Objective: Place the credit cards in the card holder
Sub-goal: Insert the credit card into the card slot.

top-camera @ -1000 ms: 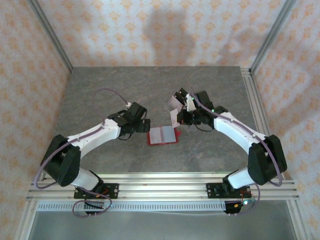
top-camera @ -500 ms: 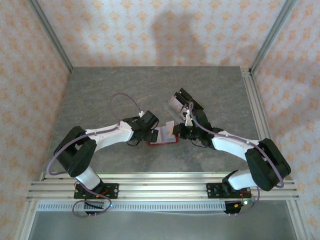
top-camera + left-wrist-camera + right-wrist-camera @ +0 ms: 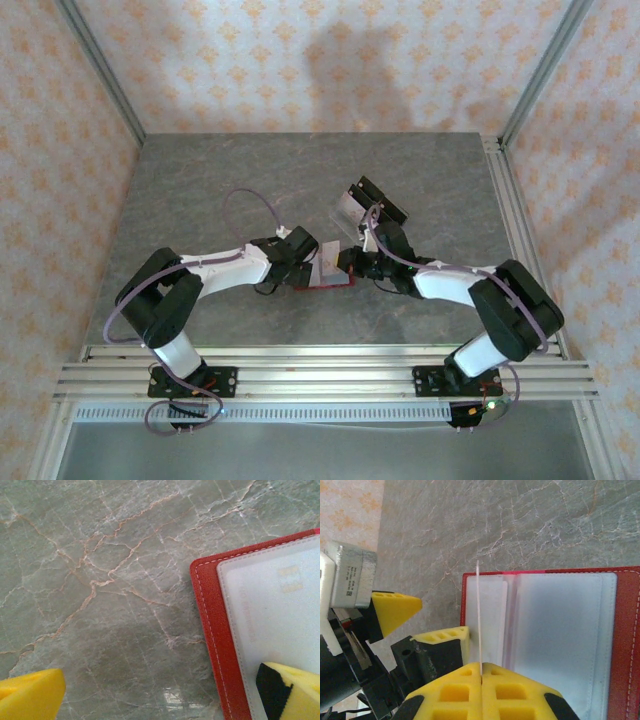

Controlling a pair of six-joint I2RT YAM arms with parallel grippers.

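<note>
The red card holder [image 3: 332, 285] lies open on the grey marble table between both grippers, its pale pockets [image 3: 560, 630] facing up. My right gripper [image 3: 481, 667] is shut on a thin pale credit card [image 3: 478, 610], seen edge-on and held at a slant over the holder's right pocket. My left gripper [image 3: 162, 695] is open at the holder's left edge [image 3: 212, 625]. One yellow fingertip [image 3: 295, 690] rests on the pale pocket, the other [image 3: 30, 695] sits over bare table. In the top view the left gripper [image 3: 306, 256] and right gripper [image 3: 345, 262] nearly meet.
A clear plastic stand with black blocks [image 3: 357, 207] stands just behind the right gripper. Aluminium rails [image 3: 320, 370] run along the near edge and a rail [image 3: 505, 210] along the right side. Patterned walls enclose the table.
Both grippers have come together over the card holder. The left one moved right onto its left edge; the right one brought the card down and left over the pocket.
</note>
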